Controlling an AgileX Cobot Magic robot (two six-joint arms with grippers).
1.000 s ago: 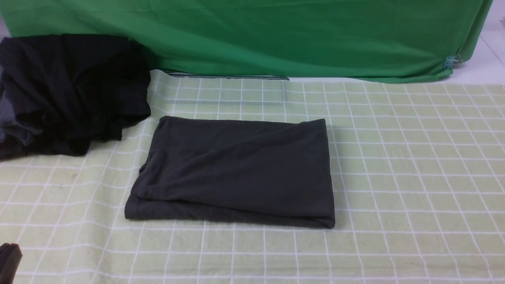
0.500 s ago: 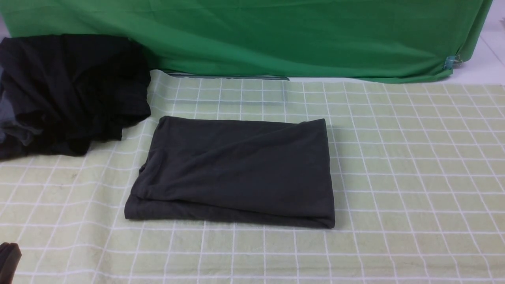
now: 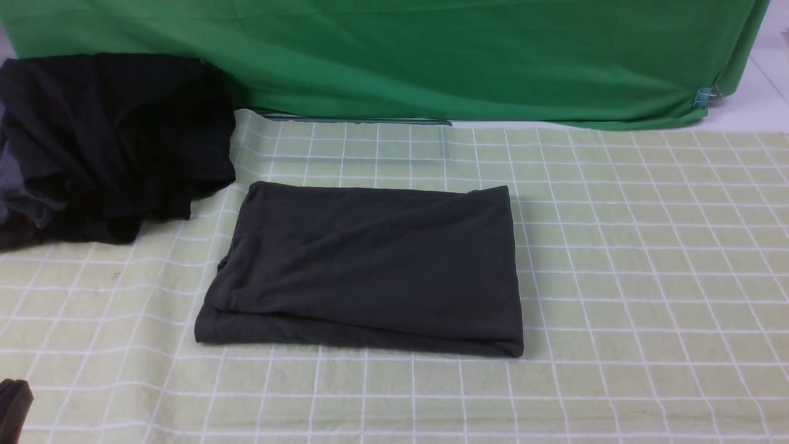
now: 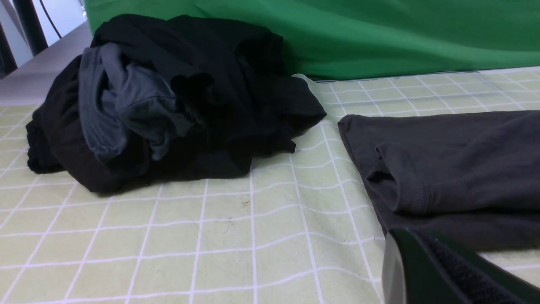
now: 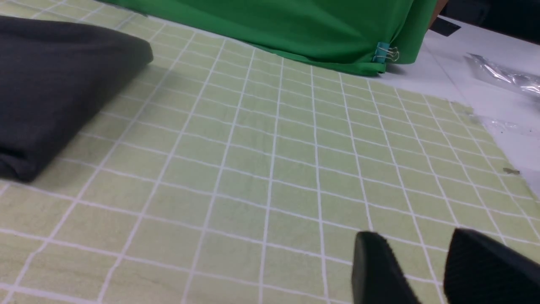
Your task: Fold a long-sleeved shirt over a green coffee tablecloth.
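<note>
The front view looks forward and down from the robot's side onto the green coffee tablecloth (image 3: 647,259), the long-sleeved shirt (image 3: 370,265) at centre. The left wrist view sits low near the cloth, facing the shirt's left edge (image 4: 422,169) and the dark garment bundle (image 4: 168,97) (both also in the front view). The right wrist view, equally low, shares the shirt's right corner (image 5: 55,84).

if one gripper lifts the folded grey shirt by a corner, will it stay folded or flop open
Probably flops open: the long-sleeved shirt is soft jersey in loose stacked layers with nothing pinning them. Pushed, it would likely bunch rather than slide, and may drag the green coffee tablecloth into wrinkles.
</note>
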